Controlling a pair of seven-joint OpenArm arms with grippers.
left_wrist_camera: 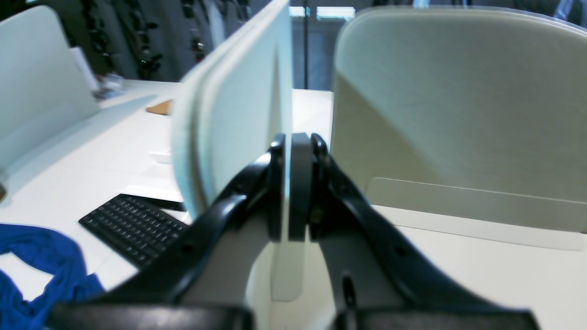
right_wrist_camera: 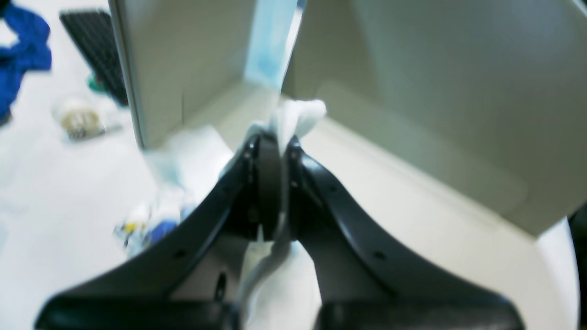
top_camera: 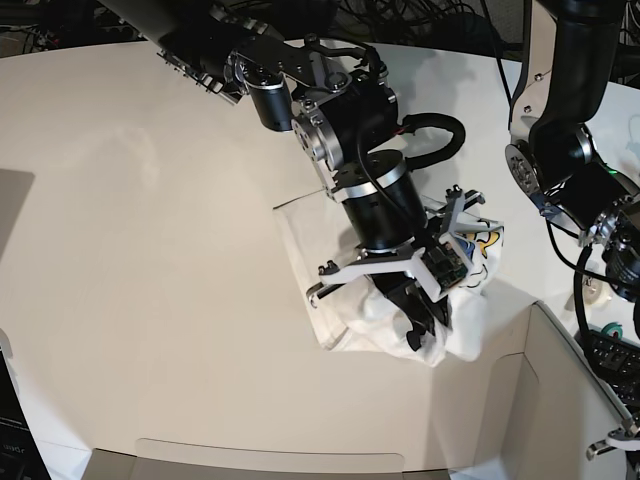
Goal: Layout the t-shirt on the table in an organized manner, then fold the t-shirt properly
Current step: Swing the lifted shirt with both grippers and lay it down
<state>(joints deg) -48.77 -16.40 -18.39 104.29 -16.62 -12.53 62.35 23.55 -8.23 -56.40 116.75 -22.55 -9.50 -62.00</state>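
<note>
T-shirt crumpled, no clear axis

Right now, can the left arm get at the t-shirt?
Probably not straight away. The left gripper is shut, empty, and off by the keyboard. The right gripper sits over the crumpled t-shirt, pinching its fabric, so much of the shirt is covered.

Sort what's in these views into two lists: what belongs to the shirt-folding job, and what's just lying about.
Belongs to the job:
- t-shirt, bunched up
- table
- right gripper, shut on the t-shirt
- left gripper, shut, holding nothing

Just lying about:
- black keyboard
- blue cloth
- pale divider panels
</note>
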